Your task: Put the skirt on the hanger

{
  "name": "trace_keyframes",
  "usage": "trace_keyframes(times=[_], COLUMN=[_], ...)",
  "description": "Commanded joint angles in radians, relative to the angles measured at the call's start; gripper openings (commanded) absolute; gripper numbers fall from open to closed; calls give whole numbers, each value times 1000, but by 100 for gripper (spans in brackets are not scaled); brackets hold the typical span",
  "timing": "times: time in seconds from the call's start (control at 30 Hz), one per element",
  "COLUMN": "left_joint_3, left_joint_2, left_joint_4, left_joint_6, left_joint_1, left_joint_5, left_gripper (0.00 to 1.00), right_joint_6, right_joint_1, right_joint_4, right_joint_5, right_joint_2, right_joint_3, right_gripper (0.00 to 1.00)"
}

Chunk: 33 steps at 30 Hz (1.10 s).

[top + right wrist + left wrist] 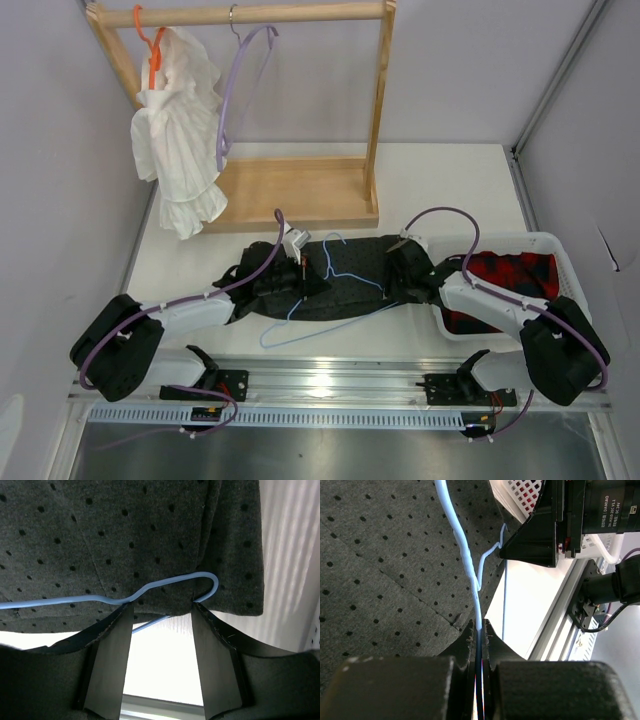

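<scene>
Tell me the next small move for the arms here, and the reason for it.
Probably close the right gripper on the edge of the skirt. Its jaws stand open at that edge, either side of a bend in the hanger. The left gripper is shut on the hanger's wire, so the hanger looks steadied for it.

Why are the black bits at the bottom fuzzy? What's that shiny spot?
Left wrist: the left gripper sits too close to the lens, so it blurs; the hanger is sharp. Right wrist: table washed out white. Top: glare on the rail.
</scene>
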<state>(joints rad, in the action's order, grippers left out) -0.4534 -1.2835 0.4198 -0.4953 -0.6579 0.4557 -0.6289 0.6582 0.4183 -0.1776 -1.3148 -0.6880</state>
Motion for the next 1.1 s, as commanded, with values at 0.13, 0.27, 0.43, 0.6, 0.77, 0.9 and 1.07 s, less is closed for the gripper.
trace_keyframes(times=[0.13, 0.27, 0.43, 0.6, 0.77, 0.9, 1.07], left_joint_3=[-22, -18, -19, -4, 10, 5, 21], left_joint_2=[21, 19, 10, 10, 7, -5, -53], left_joint_4=[-10, -19, -15, 4, 27, 39, 83], left_joint_6=[44, 47, 52, 57, 80, 93, 90], left_joint_1=[26, 34, 35, 34, 37, 47, 53], left_joint_5=[-3, -6, 1, -14, -49, -66, -19], left_gripper=[0, 0, 0, 0, 0, 0, 0], right_joint_6=[-40, -46, -46, -32, 0, 14, 15], right_joint_1=[3, 3, 1, 1, -8, -31, -49], right_joint_4=[-101, -128, -118, -10, 149, 192, 198], right_joint_5=[-62, -66, -71, -95, -112, -76, -45], right_joint_2=[-24, -21, -17, 15, 14, 15, 28], right_joint_3=[36, 50, 28, -92, -212, -248, -251], right_gripper=[54, 45, 18, 8, 2, 1, 0])
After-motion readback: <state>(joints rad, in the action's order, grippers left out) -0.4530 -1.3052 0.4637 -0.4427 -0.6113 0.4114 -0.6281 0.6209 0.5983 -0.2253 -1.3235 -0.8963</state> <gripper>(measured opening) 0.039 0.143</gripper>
